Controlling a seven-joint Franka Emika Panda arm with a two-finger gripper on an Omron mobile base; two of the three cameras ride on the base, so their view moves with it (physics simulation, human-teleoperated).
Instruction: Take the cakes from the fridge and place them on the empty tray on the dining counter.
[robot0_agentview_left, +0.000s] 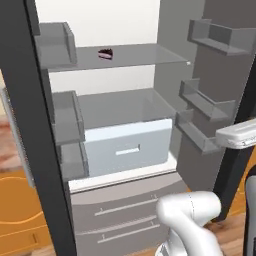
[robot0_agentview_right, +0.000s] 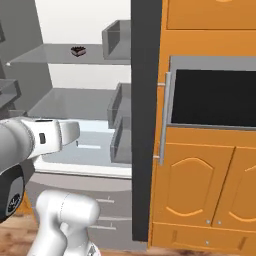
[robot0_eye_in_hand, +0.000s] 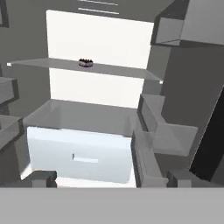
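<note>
- Now, the cake (robot0_agentview_left: 105, 53) you should go for is the dark slice with the pink layer; it sits alone on the glass shelf (robot0_agentview_left: 145, 54) high in the fridge (robot0_agentview_left: 125, 197), toward the back wall and a little left of the middle.
- I see only this one slice; I cannot find the white slice with the cherry in these pictures.
- The gripper (robot0_eye_in_hand: 111, 178) stands with its fingers far apart and holds nothing; it is well apart from the cake, a little higher than the shelf and out in front of the open doors.
- For a good pick, I think you must keep the hand just above the shelf, go straight in between the door bins, and close on the two flat sides of the wedge, not on its point.
- Please keep the fingers off the shelf edge, because glass gives no room for a low approach, and the slice may slide if you push it.
- The door bins (robot0_agentview_left: 212, 35) on both sides look empty, so nothing can fall from them, but their corners stand close to your path.
- The white drawer (robot0_agentview_left: 127, 147) under the lower shelf is closed; what is inside it I cannot tell.
- The two grey bottom drawers are closed too.
</note>
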